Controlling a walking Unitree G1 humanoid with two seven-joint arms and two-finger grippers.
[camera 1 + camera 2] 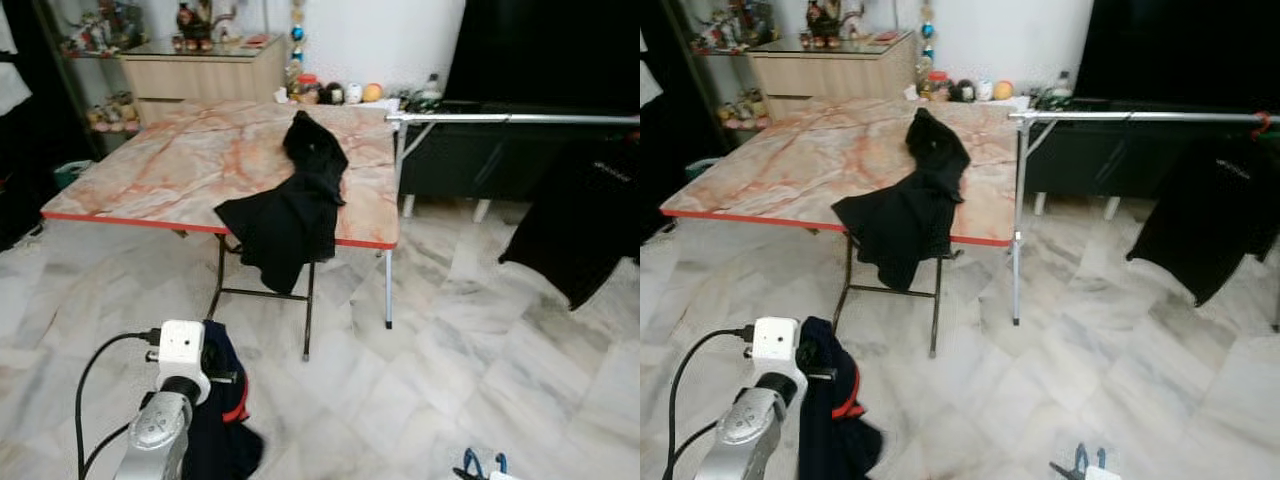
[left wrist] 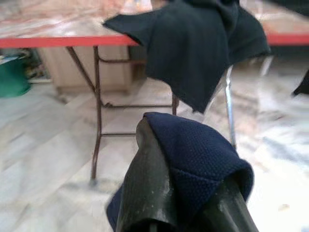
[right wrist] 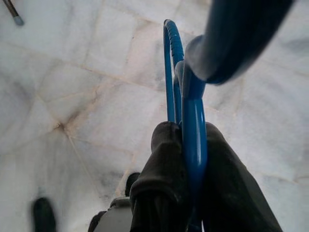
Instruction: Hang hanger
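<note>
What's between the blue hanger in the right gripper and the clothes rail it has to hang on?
Nothing visible blocks the way. The blue hanger, clamped in the right gripper, is low over open marble floor. The rail stands ahead to the right, bare along most of its length; a black shirt hangs near its far end.

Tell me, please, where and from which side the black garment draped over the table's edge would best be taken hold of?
Probably grip the black garment at the bunched fold lying on the table, coming from above. There the cloth stands up in a ridge that two fingers can close across. The hanging part lies flat and loose beneath the red edge, offering less to pinch.
</note>
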